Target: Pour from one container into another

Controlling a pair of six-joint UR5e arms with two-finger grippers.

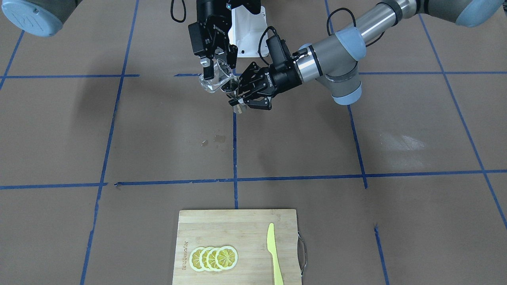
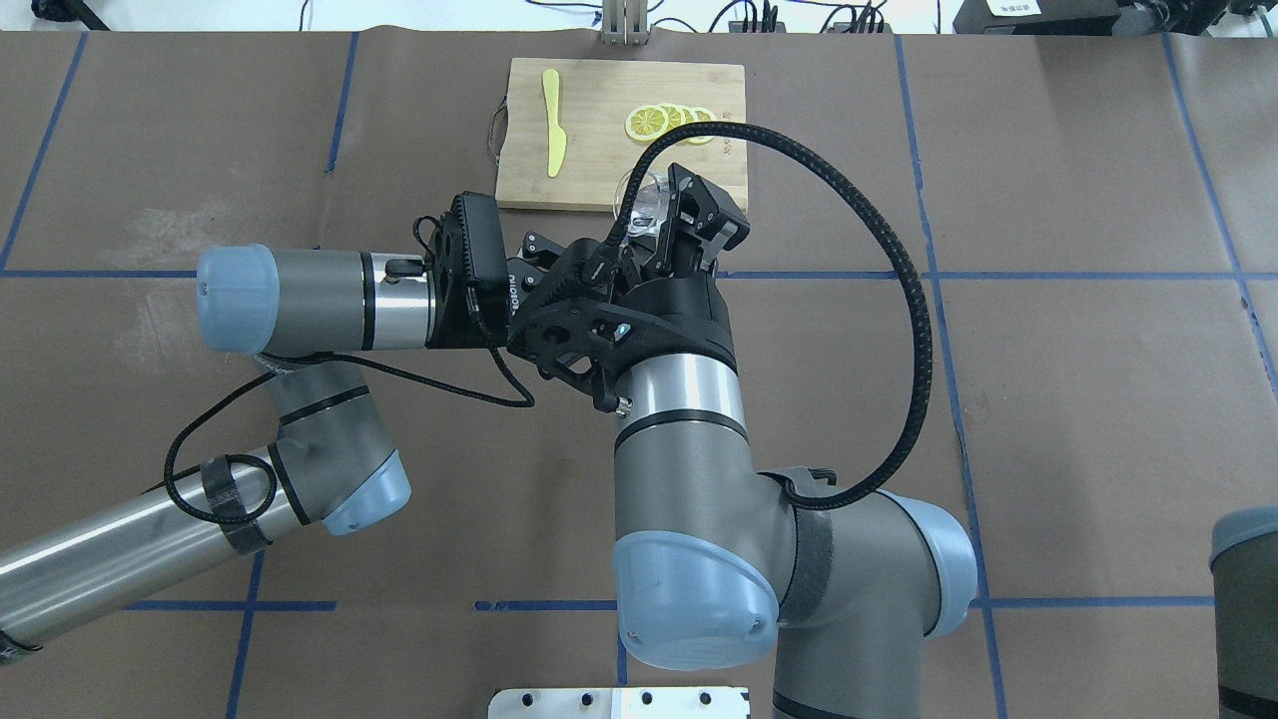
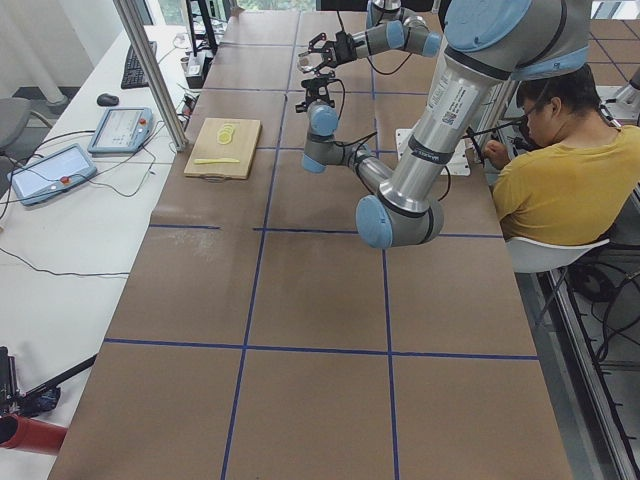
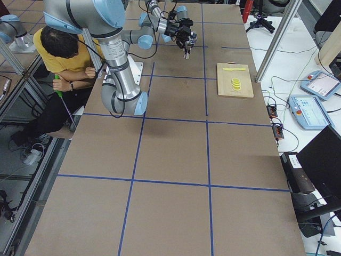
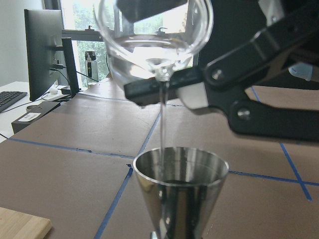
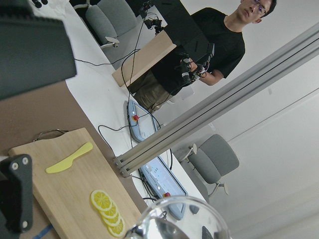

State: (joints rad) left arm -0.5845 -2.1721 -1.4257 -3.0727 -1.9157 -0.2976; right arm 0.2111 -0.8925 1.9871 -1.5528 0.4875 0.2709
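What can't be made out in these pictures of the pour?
- Fill level in the jigger: left wrist view, its steel wall hides it; the lower cone is cut off by the bottom edge.
- Grip of the left tool on the jigger: overhead view, the right arm covers it.
- The glass cup: right wrist view, the bottom edge cuts off all but its rim end.
- Both side views: tools and containers too small to judge.

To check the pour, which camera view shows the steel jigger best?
The left wrist-mounted view: the jigger close up, a thin stream entering its mouth. Front-facing shows only its dark rim and part of its lower cone; overhead, arms hide it; side views, too small; right wrist, nothing.
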